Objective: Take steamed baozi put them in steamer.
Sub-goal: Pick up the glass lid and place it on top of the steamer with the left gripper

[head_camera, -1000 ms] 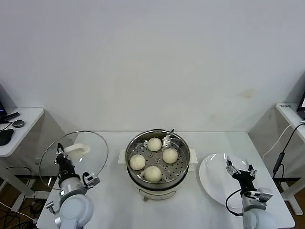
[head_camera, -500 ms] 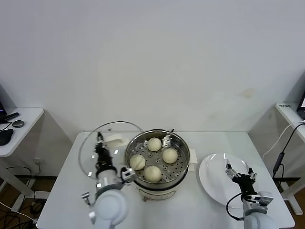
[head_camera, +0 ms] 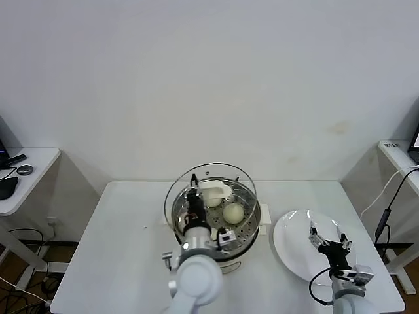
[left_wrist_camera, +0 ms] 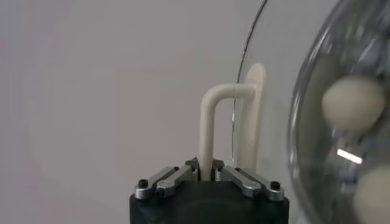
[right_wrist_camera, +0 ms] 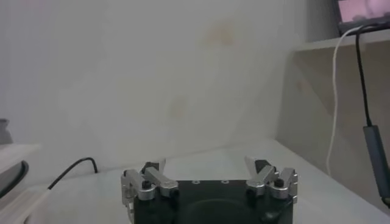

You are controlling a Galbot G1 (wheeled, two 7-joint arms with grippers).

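The steamer (head_camera: pixel 249 222) sits in the lower middle of the head view, on the white table (head_camera: pixel 124 242). It is a shiny round pot with holes in its tray. A lot of it is hidden, because the left arm and a glass lid (head_camera: pixel 243 178) are in front of it.

The left gripper (head_camera: pixel 195 196) is above the pot, in the middle of the frame. Its fingers are squeezed tight on the lid's white handle (head_camera: pixel 215 190). In the left wrist view the handle (left_wrist_camera: pixel 210 131) goes down between the two fingers, and the fingers (left_wrist_camera: pixel 166 181) press on it from both sides. The lid (left_wrist_camera: pixel 244 55) seems to stand on its edge there, but is held roughly flat. Only part of its rim shows; the rest is cut off.

Only three baozi can be seen in the head view. One baozi (head_camera: pixel 233 212) lies in the tray on the right side of the pot. A second one (head_camera: pixel 213 201) peeks out just under the handle and is mostly hidden, and a bit of a third shows left of the gripper. In the left wrist view, two pale round buns (left_wrist_camera: pixel 353 103) show through the glass at the right edge, and they look blurry. The earlier head views show that four buns are in the pot.

The right gripper (head_camera: pixel 330 237) is at the lower right of the head view, above a flat white plate (head_camera: pixel 294 242). Its fingers are spread wide apart and hold nothing. The right wrist view shows the same spread fingers (right_wrist_camera: pixel 150 179).
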